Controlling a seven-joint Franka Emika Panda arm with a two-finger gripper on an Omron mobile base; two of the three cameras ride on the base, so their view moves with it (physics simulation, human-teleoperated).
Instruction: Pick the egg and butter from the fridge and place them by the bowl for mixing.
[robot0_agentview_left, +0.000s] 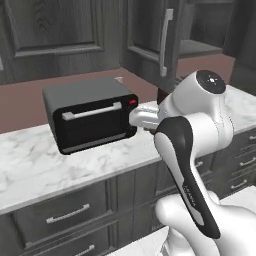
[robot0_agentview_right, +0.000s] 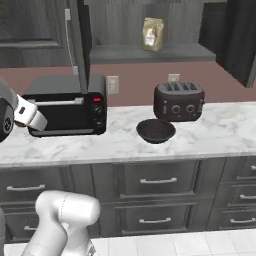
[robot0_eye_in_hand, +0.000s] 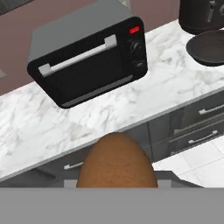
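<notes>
Where the hand view looks down along the gripper (robot0_eye_in_hand: 117, 183), the egg (robot0_eye_in_hand: 117, 162) sits at the bottom centre: brown, rounded, close to the lens, squarely where the finger tips stand (the tips themselves are hidden behind it). Gripper: clamped on the egg, held above the front edge of the counter (robot0_eye_in_hand: 57, 118).

Counter: white marble, over dark drawers with pale bar handles.

Toaster oven (robot0_eye_in_hand: 89, 57): black front, grey top, pale handle bar, red light at its upper right; stands on the counter beyond the egg.

Bowl (robot0_agentview_right: 156, 131): shallow, dark, on the counter to the right of the toaster oven and apart from it; well apart from the egg.

Toaster (robot0_agentview_right: 178, 101): black, slotted, just behind the bowl against the wall.

Paper bag (robot0_agentview_right: 153, 34): tan, upright on the open shelf above the toaster.
</notes>
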